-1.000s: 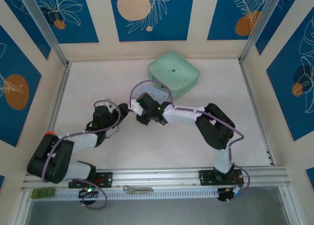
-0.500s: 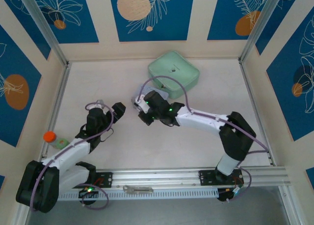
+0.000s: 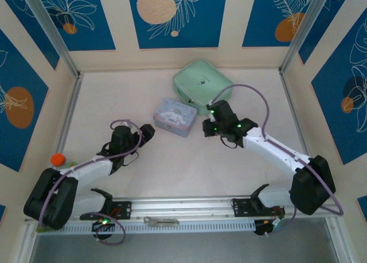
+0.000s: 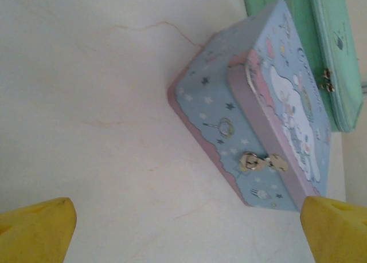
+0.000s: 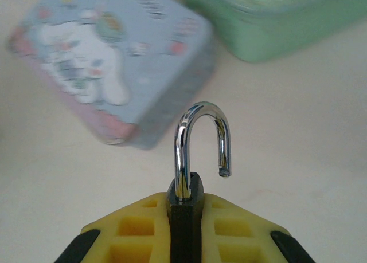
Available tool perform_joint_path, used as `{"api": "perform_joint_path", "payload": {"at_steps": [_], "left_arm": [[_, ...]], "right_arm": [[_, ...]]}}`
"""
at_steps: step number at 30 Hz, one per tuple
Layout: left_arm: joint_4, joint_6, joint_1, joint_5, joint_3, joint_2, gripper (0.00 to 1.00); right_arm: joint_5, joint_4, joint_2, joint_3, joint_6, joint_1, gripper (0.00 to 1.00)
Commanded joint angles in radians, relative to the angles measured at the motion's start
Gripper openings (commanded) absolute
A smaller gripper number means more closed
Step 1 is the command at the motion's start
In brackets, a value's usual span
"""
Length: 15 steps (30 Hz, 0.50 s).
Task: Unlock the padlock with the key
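In the right gripper [image 5: 184,226], the padlock [image 5: 183,188], shackle open; tin [image 5: 114,62] lettering illegible.

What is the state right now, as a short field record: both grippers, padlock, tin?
left gripper: open, empty, pointed at the blue tin
right gripper: shut on the padlock's body
padlock: shackle open, one end free, held shackle-forward
blue tin: lid down, nothing hanging on its clasp
green case: behind the tin, closed
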Motion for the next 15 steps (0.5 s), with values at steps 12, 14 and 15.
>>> {"api": "perform_joint_path", "payload": {"at_steps": [12, 14, 15], "left_arm": [[0.081, -0.005, -0.081, -0.021, 0.057, 0.069, 1.00], [0.077, -0.008, -0.089, -0.039, 0.050, 0.059, 1.00], [0.074, -0.009, -0.092, -0.047, 0.044, 0.054, 1.00]], "right_arm": [[-0.141, -0.030, 0.102, -0.073, 0.115, -0.111, 0.00], [-0.130, -0.032, 0.139, -0.057, 0.109, -0.098, 0.00], [-0.118, -0.034, 0.157, -0.048, 0.107, -0.089, 0.00]]}}
